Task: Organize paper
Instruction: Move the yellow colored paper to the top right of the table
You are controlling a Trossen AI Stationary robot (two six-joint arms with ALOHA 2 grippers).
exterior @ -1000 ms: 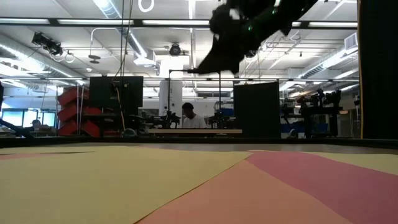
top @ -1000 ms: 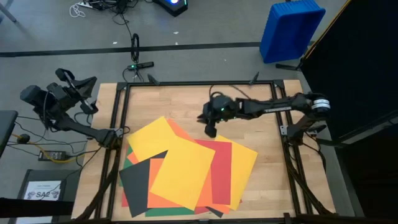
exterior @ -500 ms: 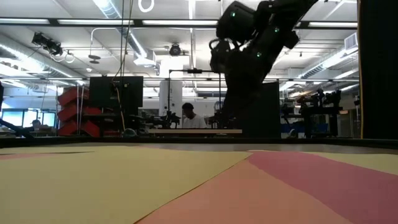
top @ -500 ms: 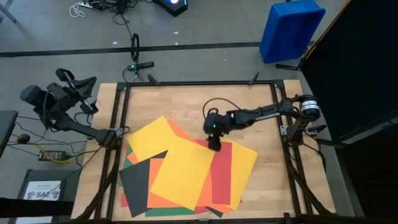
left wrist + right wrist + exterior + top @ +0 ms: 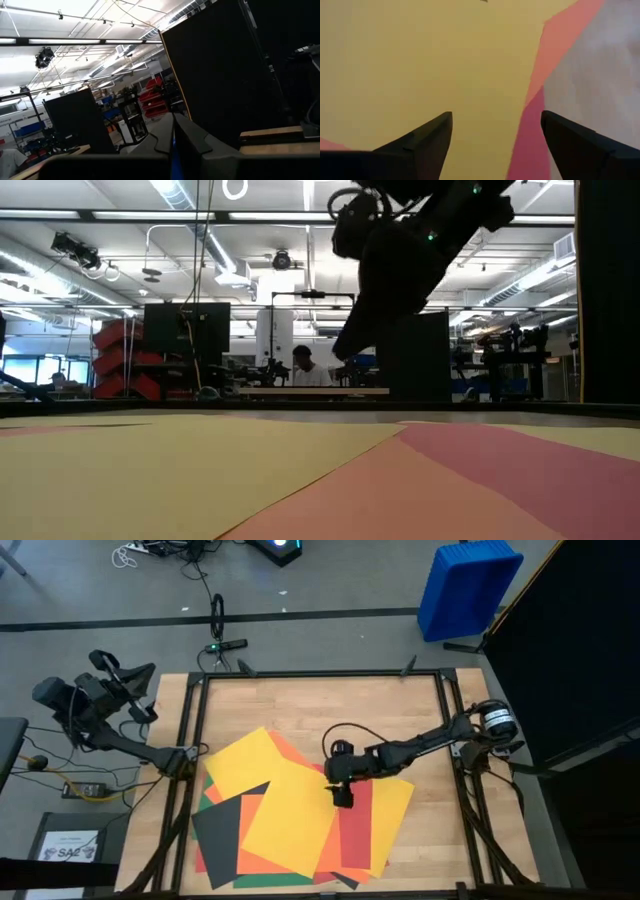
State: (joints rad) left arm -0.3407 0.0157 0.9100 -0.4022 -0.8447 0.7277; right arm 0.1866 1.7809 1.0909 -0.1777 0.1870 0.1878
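The paper (image 5: 300,810) is lying in a loose, fanned heap on the table (image 5: 400,710), filling the half toward 6 o'clock in the high view: a big yellow sheet on top, a second yellow one poking out toward 3 o'clock, red and orange showing between them, black and green at 8 o'clock. Nothing is squared up yet, so the sorting looks to be at its start.

The right gripper (image 5: 343,796) is hanging over the heap's 1 o'clock side, above the edge where the top yellow sheet is overlapping the red. Its fingers (image 5: 425,140) are spread wide with nothing between them; the wrist view is looking straight down past them onto yellow, with orange, red and bare wood off to one side. From the low view the gripper (image 5: 345,345) is hanging clear above the sheets, not touching them.

The left gripper (image 5: 140,690) is waiting off the table at 9 o'clock, fingers pressed together and empty.

The step in hand appears to be the reach for the top sheet. Next the right arm would likely need to drop the rest of the way and catch that yellow edge alone. Flat sheets offer little to pinch, so one fingertip probably has to lift or drag the edge, and a neighbouring sheet may come along.
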